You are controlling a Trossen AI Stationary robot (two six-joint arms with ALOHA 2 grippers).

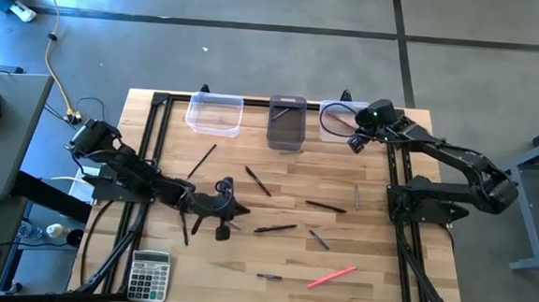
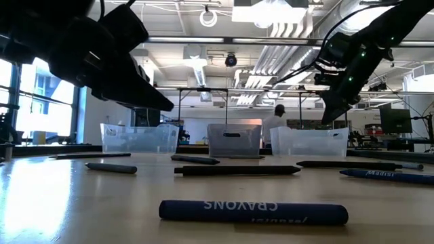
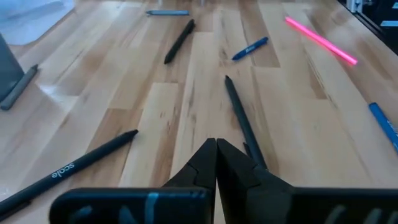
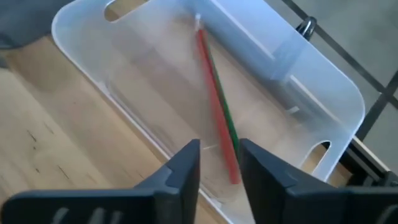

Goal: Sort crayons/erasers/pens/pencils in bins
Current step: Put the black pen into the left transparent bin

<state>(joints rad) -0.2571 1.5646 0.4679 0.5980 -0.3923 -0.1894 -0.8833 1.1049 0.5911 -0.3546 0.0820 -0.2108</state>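
**Right gripper over the far-right clear bin, jaws parted**

Right gripper (image 4: 217, 162) hangs above the clear bin (image 1: 332, 120) at the far right of the back row, and its fingers stand a narrow gap apart with nothing between them. Below, inside that bin, a red pencil (image 4: 214, 99) and a green pencil (image 4: 225, 115) lie side by side, touching along their length, running slantwise across the bin floor.

Over on the other side, the left gripper (image 3: 216, 163) sits low over the middle of the table (image 1: 375, 270), fingers pressed together, holding nothing. Just ahead of its tips lies a long black pen (image 3: 239, 118) flat on the wood.

Back row, from the high view: another clear bin (image 1: 215, 113) on the left, the dark smoky bin (image 1: 286, 124) in the middle. Scattered across the boards are more dark sticks, a pink pencil (image 1: 331, 277) near the front edge, and in the low view a blue crayon (image 2: 252, 211) lying closest to the camera. A grey calculator (image 1: 148, 275) rests at the front left corner. A person (image 2: 274, 122) stands in the room behind the bins.
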